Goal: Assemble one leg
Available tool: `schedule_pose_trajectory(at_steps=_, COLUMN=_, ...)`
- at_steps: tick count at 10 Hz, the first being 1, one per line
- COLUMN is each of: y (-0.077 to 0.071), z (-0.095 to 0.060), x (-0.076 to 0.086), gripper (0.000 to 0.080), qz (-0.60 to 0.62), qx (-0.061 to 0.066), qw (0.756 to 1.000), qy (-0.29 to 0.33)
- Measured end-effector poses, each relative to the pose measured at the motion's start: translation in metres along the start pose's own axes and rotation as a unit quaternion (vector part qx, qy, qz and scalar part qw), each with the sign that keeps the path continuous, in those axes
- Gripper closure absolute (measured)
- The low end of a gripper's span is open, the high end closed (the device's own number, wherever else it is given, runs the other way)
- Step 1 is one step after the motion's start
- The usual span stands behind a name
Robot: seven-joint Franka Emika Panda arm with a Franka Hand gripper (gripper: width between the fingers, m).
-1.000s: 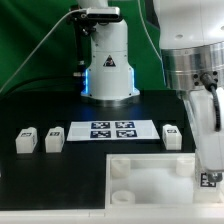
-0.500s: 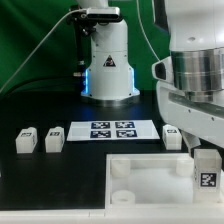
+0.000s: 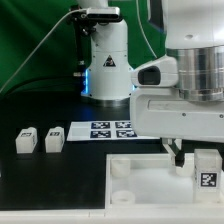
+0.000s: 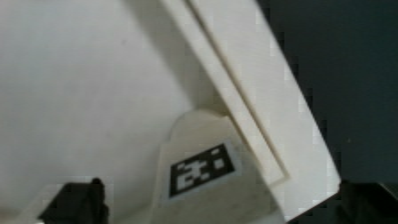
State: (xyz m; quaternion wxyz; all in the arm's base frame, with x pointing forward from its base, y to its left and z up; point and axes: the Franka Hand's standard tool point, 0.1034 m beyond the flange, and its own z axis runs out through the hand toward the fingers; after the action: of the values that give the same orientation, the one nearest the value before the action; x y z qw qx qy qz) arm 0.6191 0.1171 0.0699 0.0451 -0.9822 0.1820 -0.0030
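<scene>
Your pincer [image 3: 206,165] had released a leg [image 3: 207,172], jaws open around it, at the tray's [image 3: 140,172] corner. You needed to keep that leg upright and centred.

Black table [image 3: 60,180]: two legs [image 3: 25,141] [image 3: 54,139], marker board [image 3: 105,129], white tray piece [image 3: 150,180].

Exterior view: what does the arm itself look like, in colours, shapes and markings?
The arm is glossy white with rounded, cylindrical segments and a ribbed grey band around its wrist. Its base is a white tapered column with a glowing blue ring and a black triangular mark. Dark cables run behind. The gripper has dark fingers.
</scene>
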Motion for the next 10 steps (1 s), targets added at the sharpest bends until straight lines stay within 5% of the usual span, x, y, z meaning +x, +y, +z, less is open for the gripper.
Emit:
schedule_pose_trajectory(at_steps=2, y=0.0077, z=-0.0003, x=0.0050, gripper=0.0150, qz=-0.109, qx=-0.004, qw=0.994, qy=0.002)
schedule_pose_trajectory(at_steps=4, y=0.0064, z=0.0000, x=0.0041, gripper=0.0150, qz=-0.095, qx=-0.003, qw=0.995, qy=0.002)
schedule_pose_trajectory(at_steps=5, y=0.0070, z=0.0000, x=0.0044, gripper=0.0259, qz=-0.097, qx=-0.003, qw=0.995, qy=0.002)
schedule_pose_trajectory(at_steps=6, y=0.0068, z=0.0001, x=0.0042, gripper=0.0259, qz=-0.086, qx=-0.003, qw=0.996, qy=0.002)
schedule_pose_trajectory(at_steps=7, y=0.0059, z=0.0002, x=0.0037, gripper=0.0433, qz=-0.031, qx=-0.001, qw=1.000, qy=0.001)
schedule_pose_trajectory(at_steps=8, y=0.0049, z=0.0003, x=0.0031, gripper=0.0510, qz=0.030, qx=0.001, qw=1.000, qy=0.000)
schedule_pose_trajectory(at_steps=10, y=0.0025, z=0.0006, x=0.0017, gripper=0.0510, qz=0.138, qx=0.007, qw=0.990, qy=-0.003)
